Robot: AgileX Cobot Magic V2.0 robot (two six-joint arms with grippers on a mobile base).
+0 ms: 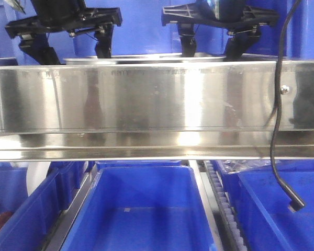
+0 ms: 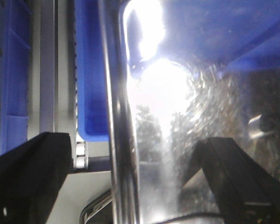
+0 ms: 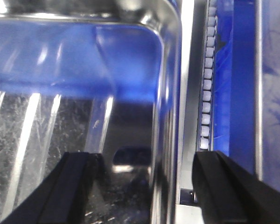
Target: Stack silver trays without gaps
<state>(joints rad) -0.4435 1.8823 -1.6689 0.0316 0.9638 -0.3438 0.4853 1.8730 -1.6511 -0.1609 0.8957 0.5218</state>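
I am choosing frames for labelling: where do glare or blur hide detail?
Left wrist view: blown-out white glare washes over the silver tray, all soft-focus. Right wrist view: milder streaked reflections; tray corner readable. Front view: the steel rail shows bright reflections but is fairly sharp.

Behind steel rail [image 1: 157, 99]: silver tray [image 1: 146, 59]; before rail: bins [image 1: 141, 209].

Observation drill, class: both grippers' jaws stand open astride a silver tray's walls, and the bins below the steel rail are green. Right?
Only the colour is wrong: the bins below the steel rail are blue, as the front-facing view shows.
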